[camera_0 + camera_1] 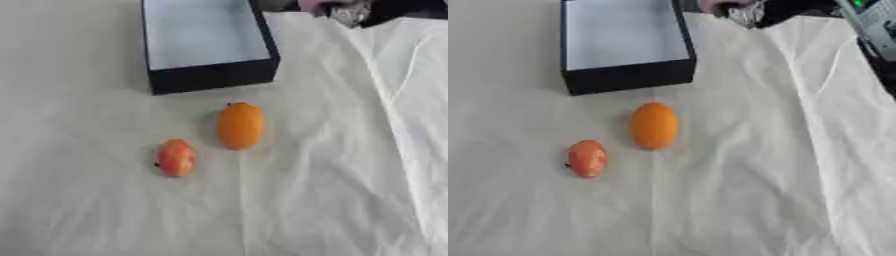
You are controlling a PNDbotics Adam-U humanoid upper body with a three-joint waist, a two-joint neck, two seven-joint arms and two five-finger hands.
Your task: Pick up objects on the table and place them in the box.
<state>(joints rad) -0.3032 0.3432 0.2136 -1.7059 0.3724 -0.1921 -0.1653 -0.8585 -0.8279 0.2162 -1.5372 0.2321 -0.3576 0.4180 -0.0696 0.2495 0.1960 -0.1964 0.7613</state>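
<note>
An orange oval fruit (240, 126) lies on the white cloth near the middle of the table. To its lower left lies a smaller red-orange fruit (176, 157) with a dark stem end. Behind them stands an open black box (210, 76) with a pale, empty floor (203, 32). Only my right hand shows in the views.
The white cloth (350, 165) covers the table and is creased, with a raised fold running down the right side. A grey device with a green light (872, 20) sits at the upper right edge. My dark and shiny right gripper hovers beyond the box at the far edge.
</note>
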